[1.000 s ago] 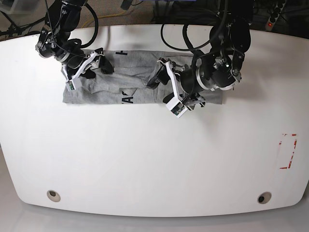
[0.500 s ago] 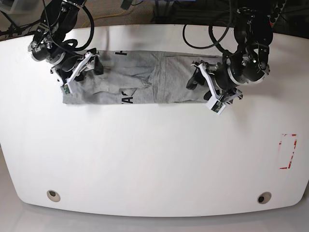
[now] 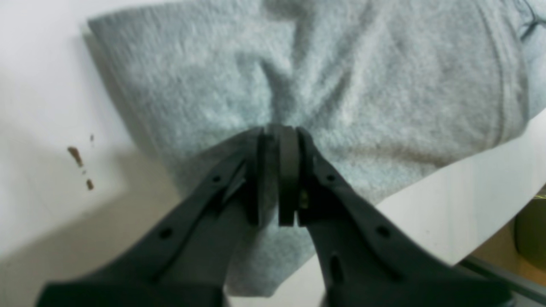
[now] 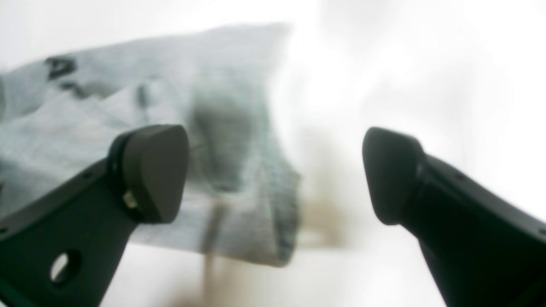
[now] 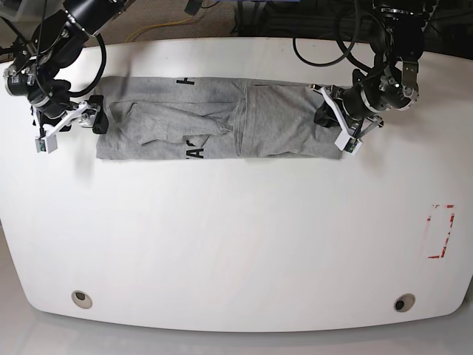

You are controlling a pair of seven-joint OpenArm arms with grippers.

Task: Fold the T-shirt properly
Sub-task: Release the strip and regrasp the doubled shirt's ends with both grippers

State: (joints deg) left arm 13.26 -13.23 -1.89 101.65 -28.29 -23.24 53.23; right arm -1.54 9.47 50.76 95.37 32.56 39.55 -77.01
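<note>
Left hand [image 3: 279, 179] shut, empty, above T-shirt [image 5: 214, 129] end at 3 o'clock; right hand [image 4: 275, 175] wide open, empty. Next: right grips 9 o'clock end.

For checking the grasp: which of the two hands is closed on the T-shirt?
Neither hand: the left is shut, empty, above the grey T-shirt, while the right hand stands wide open, holding nothing.

T-shirt [image 5: 214, 129] | heather-grey, black lettering | folded long strip, rumpled, table's far side

Bright, even light overhead; the white surface [image 5: 236, 237] glares, the right wrist view is blurred, soft shadow at seven o'clock.
</note>
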